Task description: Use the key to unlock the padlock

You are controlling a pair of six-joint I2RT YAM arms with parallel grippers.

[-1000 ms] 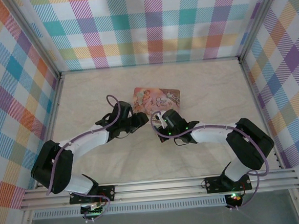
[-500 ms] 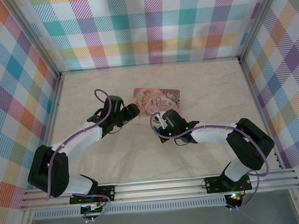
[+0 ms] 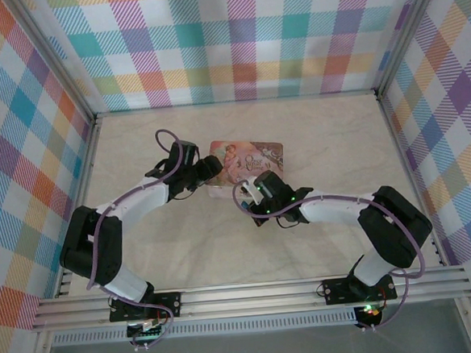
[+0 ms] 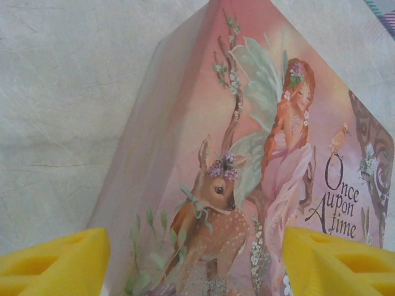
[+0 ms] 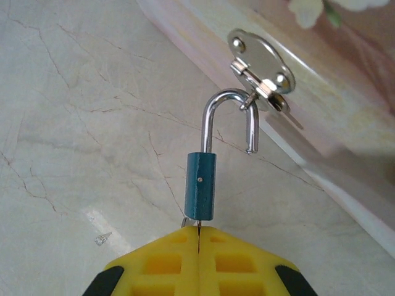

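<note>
Padlock [image 5: 201, 185]: axis 12–6, dead at 12 o'clock from your R gripper [image 5: 199, 246], clamped on key [image 5: 185, 221]; L gripper [image 4: 197, 262] spread, at tin [image 4: 203, 123].

Padlock [image 5: 202, 185] of polished metal shackle and matt teal body; glossy printed tin [image 4: 259, 160]; smooth marbled tabletop [image 5: 74, 123].

I read one legend: "Once upon A time". It stands in dark script on the pink lid of the tin [image 4: 185, 142], right of the fairy figure, in the left wrist view. In the top view the same lettering is small, but I can partly read it.
</note>
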